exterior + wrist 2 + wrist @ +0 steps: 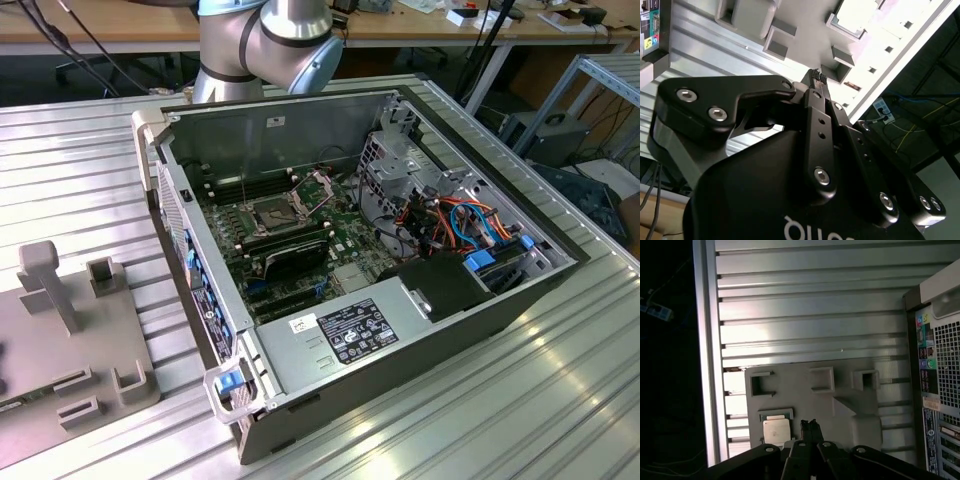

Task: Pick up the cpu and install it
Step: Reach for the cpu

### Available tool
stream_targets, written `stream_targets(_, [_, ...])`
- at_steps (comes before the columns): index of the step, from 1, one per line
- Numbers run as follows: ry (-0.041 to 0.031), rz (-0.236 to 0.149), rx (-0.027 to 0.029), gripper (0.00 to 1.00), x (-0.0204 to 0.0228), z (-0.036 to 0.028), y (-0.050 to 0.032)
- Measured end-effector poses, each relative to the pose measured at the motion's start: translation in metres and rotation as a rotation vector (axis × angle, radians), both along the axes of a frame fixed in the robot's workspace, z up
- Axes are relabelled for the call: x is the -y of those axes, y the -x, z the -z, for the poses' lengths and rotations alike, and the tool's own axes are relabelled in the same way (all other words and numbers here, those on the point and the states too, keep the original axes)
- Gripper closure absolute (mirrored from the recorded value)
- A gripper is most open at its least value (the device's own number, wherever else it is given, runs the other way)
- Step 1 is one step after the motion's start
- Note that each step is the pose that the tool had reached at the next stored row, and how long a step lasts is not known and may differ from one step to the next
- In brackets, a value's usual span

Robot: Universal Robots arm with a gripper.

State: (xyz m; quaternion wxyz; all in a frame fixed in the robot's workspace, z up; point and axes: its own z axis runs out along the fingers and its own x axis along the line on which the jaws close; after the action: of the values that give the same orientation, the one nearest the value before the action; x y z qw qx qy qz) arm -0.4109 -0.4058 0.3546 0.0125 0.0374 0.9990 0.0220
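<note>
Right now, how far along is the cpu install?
Nothing looks done yet. The cpu lies in its recess on the grey fixture, untouched. The gripper hovers near it, shut and empty. In the exterior view the motherboard socket stands with its frame open and apparently no chip seated, so both the pick and the install are left.

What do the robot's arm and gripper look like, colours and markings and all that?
In the exterior view the arm is silver-grey metal with rounded joints and a pale blue band at one joint. In the second wrist view the gripper is matt black, with angular linked fingers pinned by shiny silver screws and white lettering on its body.
</note>
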Motion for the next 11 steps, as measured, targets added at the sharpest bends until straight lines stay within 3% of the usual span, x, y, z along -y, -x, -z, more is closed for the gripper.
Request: stream_targets(11, [0.0009,0.000,0.0000,0.89,0.0002,0.0087,0.0071])
